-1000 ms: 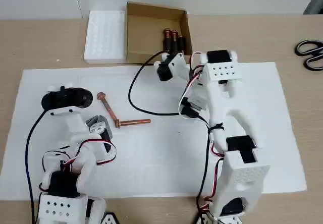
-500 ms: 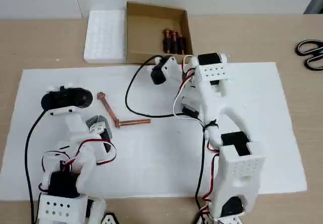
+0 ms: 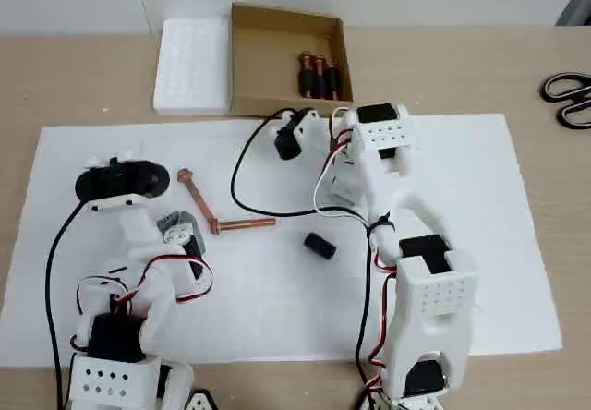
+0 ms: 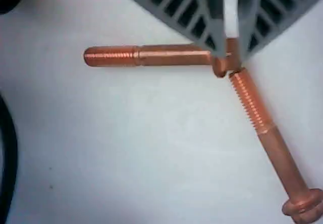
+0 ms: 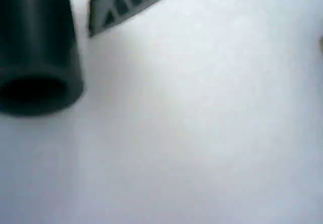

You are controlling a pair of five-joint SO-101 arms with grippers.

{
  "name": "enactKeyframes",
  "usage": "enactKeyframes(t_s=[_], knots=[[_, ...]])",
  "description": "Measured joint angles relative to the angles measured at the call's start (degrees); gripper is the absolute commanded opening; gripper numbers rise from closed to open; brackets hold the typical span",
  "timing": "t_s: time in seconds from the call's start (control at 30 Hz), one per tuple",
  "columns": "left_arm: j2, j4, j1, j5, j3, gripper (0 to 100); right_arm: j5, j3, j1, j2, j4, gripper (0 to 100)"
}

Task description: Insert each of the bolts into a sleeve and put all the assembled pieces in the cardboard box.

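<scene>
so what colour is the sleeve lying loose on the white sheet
Black. The sleeve shows best in the right wrist view, close up with its open end.

Left arm (image 3: 152,244) is sitting folded low, left gripper (image 4: 228,55) fingers lying close together; right arm (image 3: 397,198) is lying extended forward.

Workshop or lab bench: wooden table (image 3: 92,78), white sheet (image 3: 277,304), scissors (image 3: 565,102), foam block (image 3: 192,64).

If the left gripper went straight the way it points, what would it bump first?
Probably the head of a copper bolt, just ahead of the left gripper, beside the other bolt's threaded tip. Depth is unclear.
</scene>
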Motion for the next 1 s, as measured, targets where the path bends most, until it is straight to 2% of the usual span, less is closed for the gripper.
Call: enactKeyframes(t_s=[0.2,0.5,0.63,1.0], knots=[[0.00,0.00,0.00,0.00,0.00,1,0.00,-0.18,0.26,0.00,-0.88,9.9],[0.00,0.00,0.00,0.00,0.00,1,0.00,-0.79,0.35,-0.09,-1.41,8.6],[0.00,0.00,0.00,0.00,0.00,1,-0.70,-0.97,0.35,-0.09,-1.49,0.6],[0.00,0.00,0.00,0.00,0.00,1,-4.92,-7.38,0.00,0.35,5.63,0.7]])
